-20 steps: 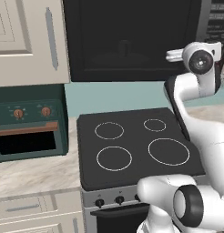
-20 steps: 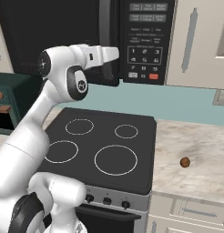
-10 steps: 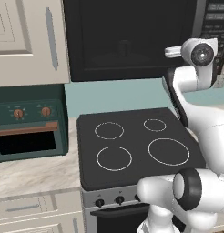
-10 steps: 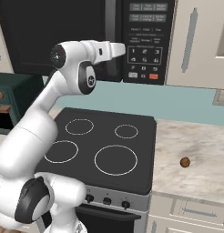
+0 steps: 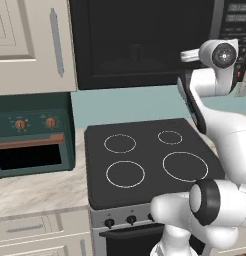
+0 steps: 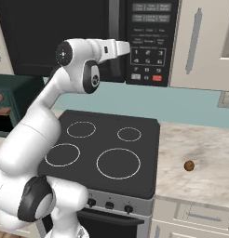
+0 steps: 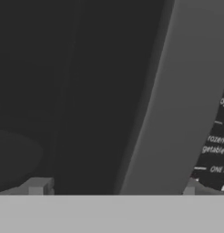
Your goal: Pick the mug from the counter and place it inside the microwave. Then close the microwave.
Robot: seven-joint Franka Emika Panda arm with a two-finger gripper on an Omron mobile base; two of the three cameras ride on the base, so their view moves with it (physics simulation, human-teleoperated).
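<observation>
A: Item 1, gripper (image 7: 114,189). State?

B: Spread wide, holding nothing. Its 2 fingertips (image 7: 38,186) stand far apart at the base of the hand view, with the door handle (image 7: 177,100) rising between them, nearer the right tip. Contact with the handle: cannot tell.

A: Item 2, microwave (image 6: 42,32).

B: Black, mounted above the stovetop (image 6: 102,153). In both base views the door looks flush or very nearly so. The keypad (image 6: 151,42) sits just right of the handle, and the turntable (image 7: 13,154) shows dimly through the glass.

A: Item 3, mug.

B: Nothing mug-like on the counter (image 6: 200,148), which carries 1 small brown ball (image 6: 189,165). A faint upright shape (image 5: 136,51) behind the door glass is probably the mug, though it is too dim to confirm.

A: Step in hand?

B: By my reading, seating the door. Recommended handling:
1. Push straight into the door face, close to the handle, where the push turns the door most.
2. Keep the fingers spread so neither hooks the handle.
3. Stay off the keypad.
4. Press until the door edge lies level with the panel, then back straight out.
</observation>
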